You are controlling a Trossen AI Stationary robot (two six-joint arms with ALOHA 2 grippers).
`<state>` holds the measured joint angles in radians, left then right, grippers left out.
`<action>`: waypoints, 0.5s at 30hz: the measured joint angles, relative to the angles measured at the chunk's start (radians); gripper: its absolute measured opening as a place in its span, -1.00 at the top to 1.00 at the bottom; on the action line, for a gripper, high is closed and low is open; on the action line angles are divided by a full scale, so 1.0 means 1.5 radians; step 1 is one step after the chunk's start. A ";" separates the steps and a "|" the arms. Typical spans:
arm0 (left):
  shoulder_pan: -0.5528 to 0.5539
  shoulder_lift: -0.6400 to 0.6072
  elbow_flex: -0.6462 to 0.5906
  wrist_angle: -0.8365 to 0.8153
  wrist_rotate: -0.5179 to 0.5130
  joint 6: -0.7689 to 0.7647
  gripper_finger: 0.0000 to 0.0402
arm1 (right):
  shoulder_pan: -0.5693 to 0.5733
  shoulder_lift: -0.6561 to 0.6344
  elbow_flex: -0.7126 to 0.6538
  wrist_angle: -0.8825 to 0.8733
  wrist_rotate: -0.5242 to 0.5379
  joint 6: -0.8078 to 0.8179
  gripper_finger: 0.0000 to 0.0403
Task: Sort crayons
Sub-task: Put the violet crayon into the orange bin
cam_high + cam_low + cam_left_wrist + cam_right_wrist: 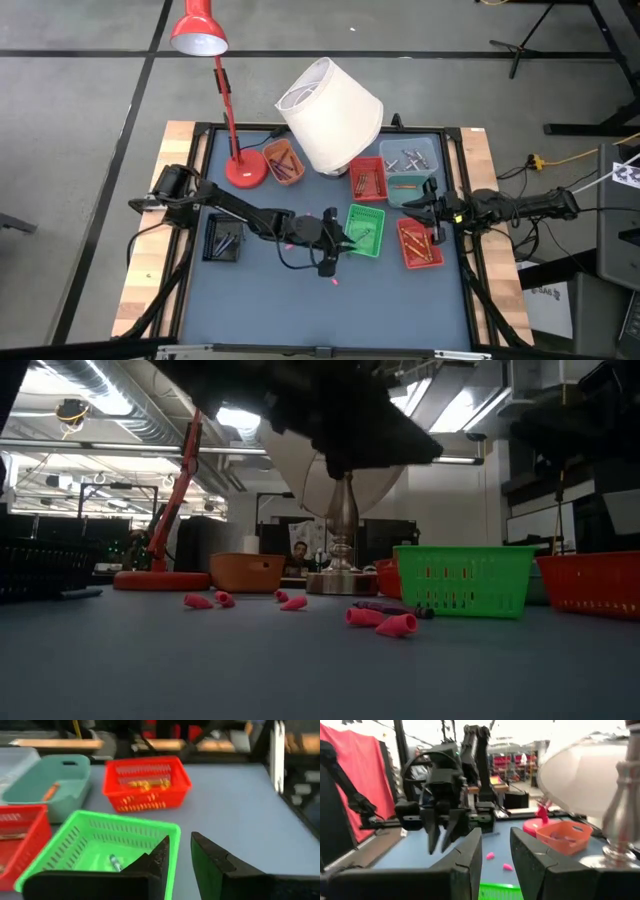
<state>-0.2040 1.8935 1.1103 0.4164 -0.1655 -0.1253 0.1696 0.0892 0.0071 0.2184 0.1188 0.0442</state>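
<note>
A: The left tool (330, 262) hangs just beside the green basket (365, 229), on its left side. Its fingers stand a narrow gap apart with nothing visible between them.

B: And the crayons?

A: Mostly sorted already: one lies in the green basket, yellow-orange ones in the red basket (146, 782) beyond it, one orange stick in the teal tray (50, 780). Short pink pieces (385, 622) lie loose on the tabletop (300, 300) near the green basket, around the left tool.

B: So what might go wrong?

A: The pink pieces are small and stubby. A slightly off-centre pinch would likely squirt one sideways, and it could roll away across the smooth tabletop. The tool is also close to the green basket's wall, so a careless descent might nudge that light basket out of place.

B: The right tool?

A: The right tool (432, 212) hovers on the far side of the green basket from the left one, between the red baskets, narrowly open and empty.

B: Room to move?

A: On the side of the green basket away from the lampshade, the tabletop is mostly bare to its edge. Toward the lampshade it is crowded with baskets, the lamp base and the red desk lamp (232, 130).
</note>
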 joint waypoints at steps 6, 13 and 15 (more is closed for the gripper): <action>0.010 0.018 0.000 -0.040 0.040 0.093 0.68 | 0.000 0.000 0.000 -0.042 0.006 0.001 0.51; 0.034 0.035 0.000 -0.121 0.052 0.133 0.68 | 0.000 0.000 0.000 -0.095 0.025 0.001 0.51; 0.042 0.035 0.000 -0.143 0.060 0.128 0.68 | 0.000 0.000 0.000 -0.109 0.026 0.002 0.51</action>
<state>-0.1418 1.9465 1.1103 0.2019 -0.0752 0.0675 0.1692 0.0891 0.0071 0.0554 0.1577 0.0471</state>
